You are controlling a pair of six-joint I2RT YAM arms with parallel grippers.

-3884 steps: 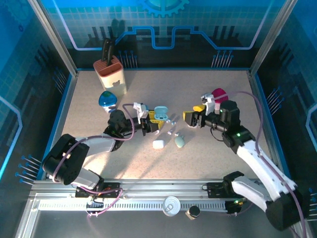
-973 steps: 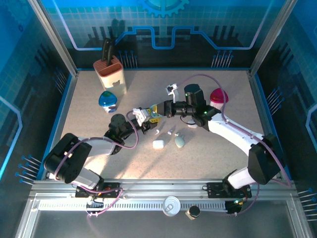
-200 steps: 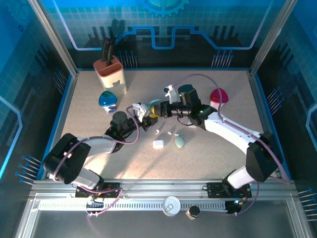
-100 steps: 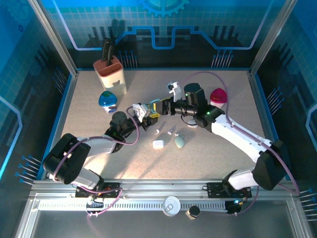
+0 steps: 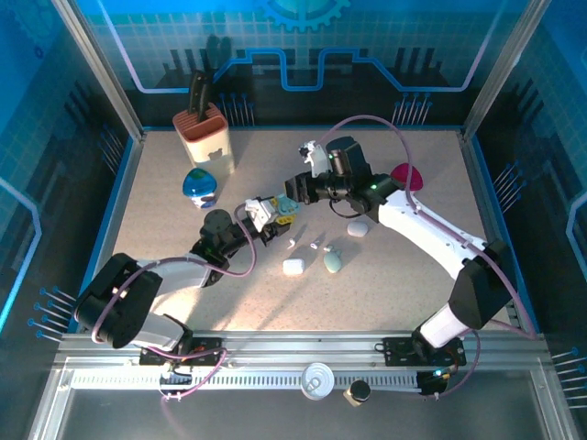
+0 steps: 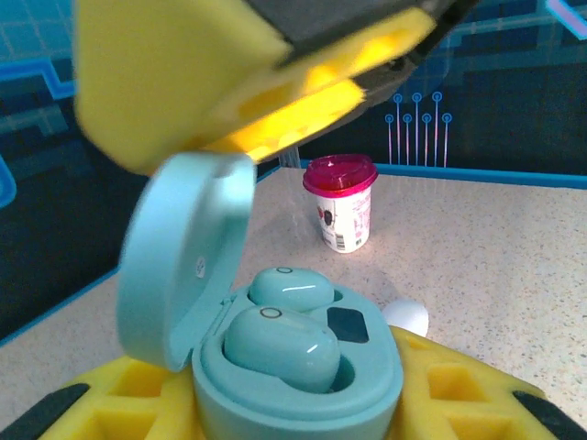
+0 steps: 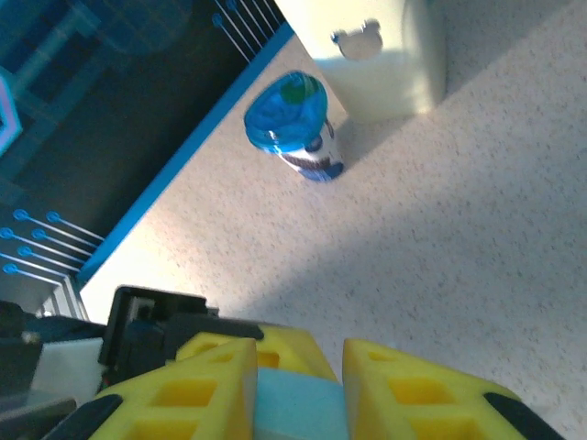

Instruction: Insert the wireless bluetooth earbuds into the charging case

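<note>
While left fingers (image 6: pixel 440 390) clamp charging case (image 6: pixel 293 408) upright, right fingers (image 7: pixel 206 390) are just above raised lid (image 6: pixel 188 261); 2 earbuds (image 6: pixel 280 346) inside.

Top camera overlooks the whole table (image 5: pixel 394 284); both wrist cameras closely share the charging case (image 6: pixel 303 385).

Left arm (image 5: pixel 174 270): lies low, reaching forward and to the right from its base, wrist toward table centre. Left gripper (image 5: pixel 275 215): yellow fingers (image 6: pixel 449 390) closed from both sides on the base of the charging case (image 6: pixel 303 394), which sits upright.

Right arm (image 5: pixel 422 229): stretched well across, elbow out to the right, forearm angled up and left, wrist just beyond the left gripper. Right gripper (image 7: pixel 298 385): points down toward the left gripper, its two yellow fingers part open just above the raised lid (image 6: pixel 183 257). The two grippers sit close together.
</note>
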